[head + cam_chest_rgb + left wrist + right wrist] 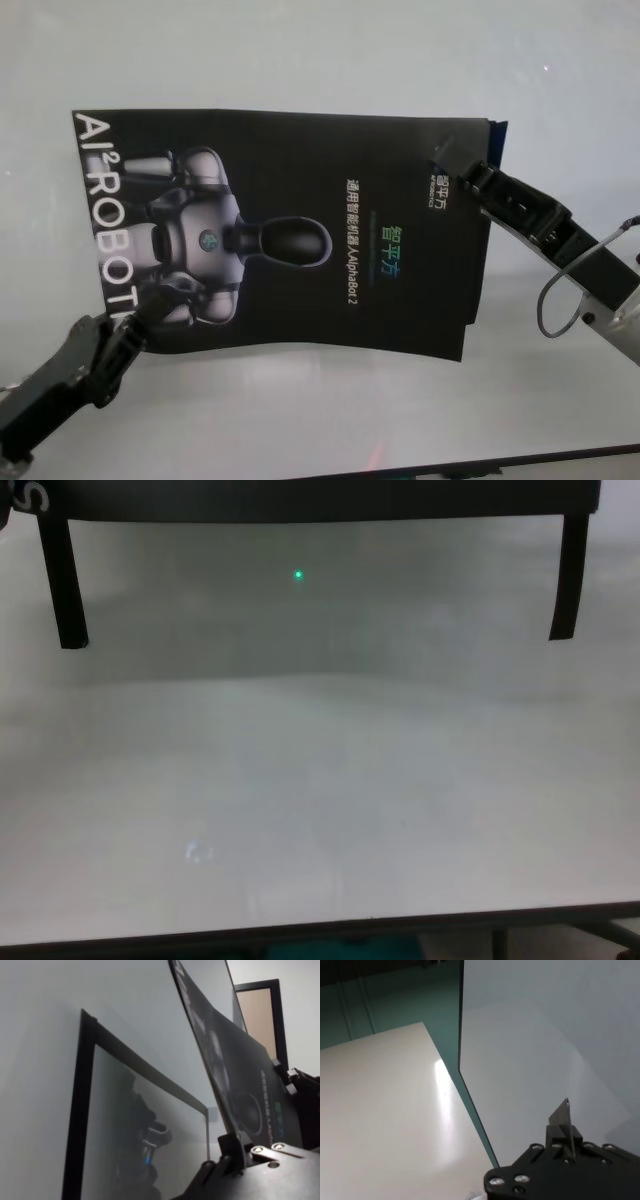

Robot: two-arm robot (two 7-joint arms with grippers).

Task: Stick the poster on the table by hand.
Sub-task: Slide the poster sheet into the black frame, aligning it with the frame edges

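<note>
- Black glossy poster [290,230]: held taut above the table [300,60], not yet pressed flat, apparently so it can be positioned first.
- Left gripper [128,322]: closed on the near-left corner.
- Right gripper [455,160]: pinching the far-right corner.
- Tape strips [66,580]: hanging from the near edge in the chest view.

The robot's right gripper [447,157] was black and built of blocky, jointed links, mounted on a pale silver-white forearm [615,300] with a thin grey cable [552,296] looping beside it in the head view. The left gripper [128,325] was black and segmented too, running back into a dark grey arm link [45,395]. Wrist views showed matte black housings studded with round silver screws [496,1181], and a flat, narrow fingertip [561,1115] rose from the right housing.
</note>
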